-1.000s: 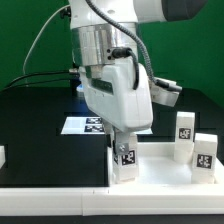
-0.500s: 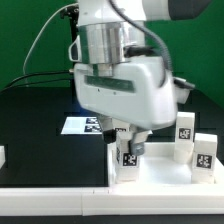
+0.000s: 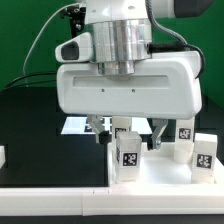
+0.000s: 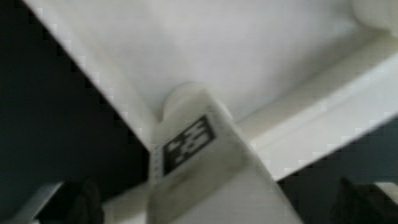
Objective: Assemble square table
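Note:
A white leg [image 3: 126,152] with a black-and-white tag stands upright on the near corner of the square table top [image 3: 165,172], towards the exterior view's left. My gripper [image 3: 132,135] hangs straight over it, broadside to the camera. Its dark fingers [image 3: 158,132] stand either side of the leg's top with a gap on each side, so it is open. In the wrist view the leg [image 4: 205,150] runs up between the two dark fingertips [image 4: 71,202], with the white top [image 4: 249,50] behind it. The gripper [image 4: 217,205] holds nothing.
Two more tagged white legs [image 3: 185,130] [image 3: 204,152] stand at the table top's far right side. The marker board [image 3: 76,124] lies on the black surface behind the gripper. A long white rail [image 3: 50,200] edges the front. A small white piece [image 3: 2,155] is at the left edge.
The hand has turned about its vertical axis over the leg, from narrow side-on to broadside. Its fingers, close on the leg's top before, now stand apart. The leg stays upright in place.

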`<state>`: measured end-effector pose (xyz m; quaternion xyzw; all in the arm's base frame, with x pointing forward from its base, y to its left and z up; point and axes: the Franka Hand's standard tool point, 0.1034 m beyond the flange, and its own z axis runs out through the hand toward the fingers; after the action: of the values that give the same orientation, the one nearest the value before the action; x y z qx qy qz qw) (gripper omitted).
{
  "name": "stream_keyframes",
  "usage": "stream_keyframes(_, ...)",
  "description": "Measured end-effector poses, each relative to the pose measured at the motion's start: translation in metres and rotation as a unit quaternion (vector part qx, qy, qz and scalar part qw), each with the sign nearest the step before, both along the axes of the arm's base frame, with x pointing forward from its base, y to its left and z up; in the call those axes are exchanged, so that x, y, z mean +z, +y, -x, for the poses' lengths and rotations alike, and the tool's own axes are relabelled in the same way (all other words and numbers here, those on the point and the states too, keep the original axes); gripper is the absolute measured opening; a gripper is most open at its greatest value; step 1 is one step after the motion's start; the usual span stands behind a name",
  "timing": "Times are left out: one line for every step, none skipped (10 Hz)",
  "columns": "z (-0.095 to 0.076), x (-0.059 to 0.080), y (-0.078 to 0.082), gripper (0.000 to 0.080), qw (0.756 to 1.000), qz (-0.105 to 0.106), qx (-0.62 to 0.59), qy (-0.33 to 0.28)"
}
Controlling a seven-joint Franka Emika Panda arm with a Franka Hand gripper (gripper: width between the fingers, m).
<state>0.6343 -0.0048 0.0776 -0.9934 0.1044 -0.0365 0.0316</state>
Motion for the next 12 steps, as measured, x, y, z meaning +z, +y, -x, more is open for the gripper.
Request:
stream_keyframes(0.0021, -0.0022, -0.0005, 0.0649, 0.998, 0.001, 0.061, 0.009)
stream_keyframes(0.0023, -0.0025, 0.0010, 0.0649, 0.997, 0.002, 0.076, 0.009)
stream_keyframes(0.0022, -0.0027, 0.0012, 0.0649, 0.998, 0.000, 0.058, 0.010)
stream_keyframes(0.0024, -0.0029, 0.0006, 0.0522, 0.998, 0.000, 0.058, 0.010)
stream_keyframes(0.0024, -0.0030, 0.0008, 0.0387, 0.999, -0.002, 0.031, 0.011)
stream_keyframes(0.0025, -0.0032, 0.0009, 0.0387, 1.000, -0.004, -0.004, 0.014)
stream_keyframes(0.0025, -0.0032, 0.0011, 0.0282, 0.999, -0.006, -0.038, 0.016)
stream_keyframes(0.0025, -0.0032, 0.0011, 0.0282, 0.998, -0.008, -0.058, 0.017)
stream_keyframes(0.0025, -0.0034, 0.0023, 0.0282, 0.993, -0.012, -0.117, 0.020)
stream_keyframes(0.0025, -0.0038, 0.0028, 0.0282, 0.984, -0.013, -0.175, 0.023)
stream_keyframes(0.0023, -0.0039, 0.0029, 0.0282, 0.976, -0.016, -0.216, 0.026)
stream_keyframes(0.0021, -0.0039, 0.0029, 0.0282, 0.962, -0.023, -0.272, 0.028)
